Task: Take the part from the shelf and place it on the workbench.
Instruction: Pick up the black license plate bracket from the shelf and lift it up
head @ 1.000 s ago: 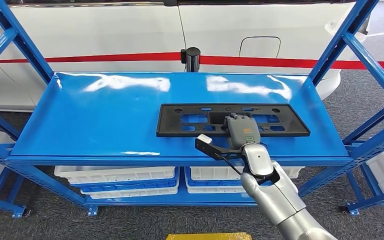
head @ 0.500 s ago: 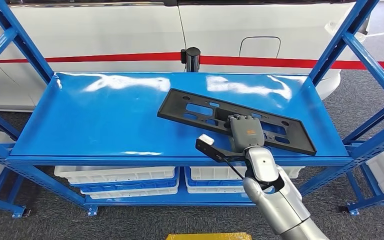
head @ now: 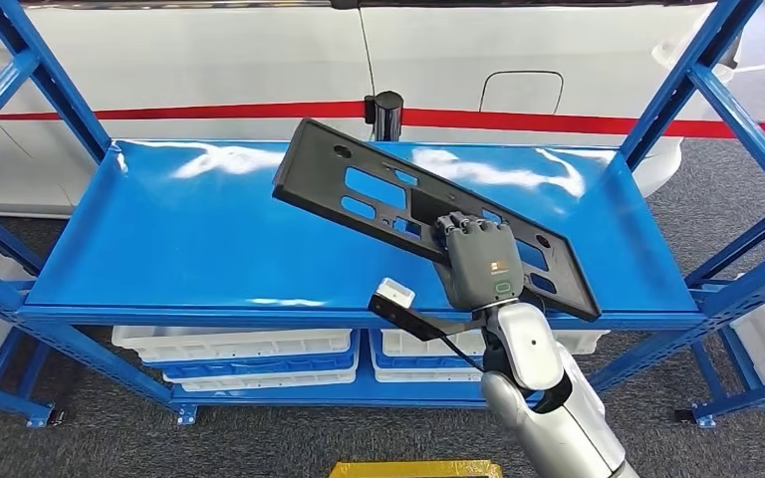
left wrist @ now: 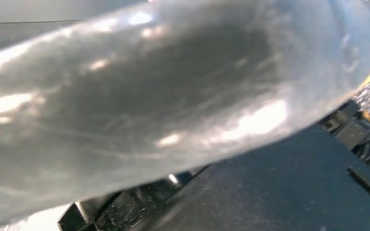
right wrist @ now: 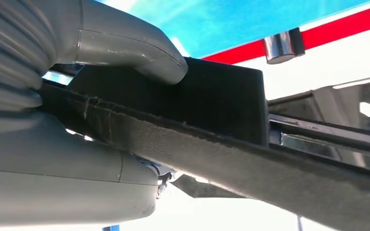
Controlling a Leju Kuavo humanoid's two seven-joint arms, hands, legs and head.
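Observation:
The part is a long flat black plastic panel (head: 379,189) with several cut-outs. It hangs tilted above the blue shelf (head: 189,239), its left end raised high and its right end low near the shelf's front edge. My right hand (head: 480,261) grips it near the middle of its long front edge. In the right wrist view the grey thumb (right wrist: 125,45) presses on one face of the panel's edge (right wrist: 231,154), with the rest of the hand on the other face.
Blue uprights (head: 702,75) and braces frame the shelf on both sides. White crates (head: 229,349) sit on the lower level. A white car body stands behind a red barrier belt, and a black post (head: 386,112) rises at the shelf's back edge.
My right hand has lifted the panel off the shelf. It lay flat a second ago; its left end has since swung upward and the whole panel now hangs steeply tilted.

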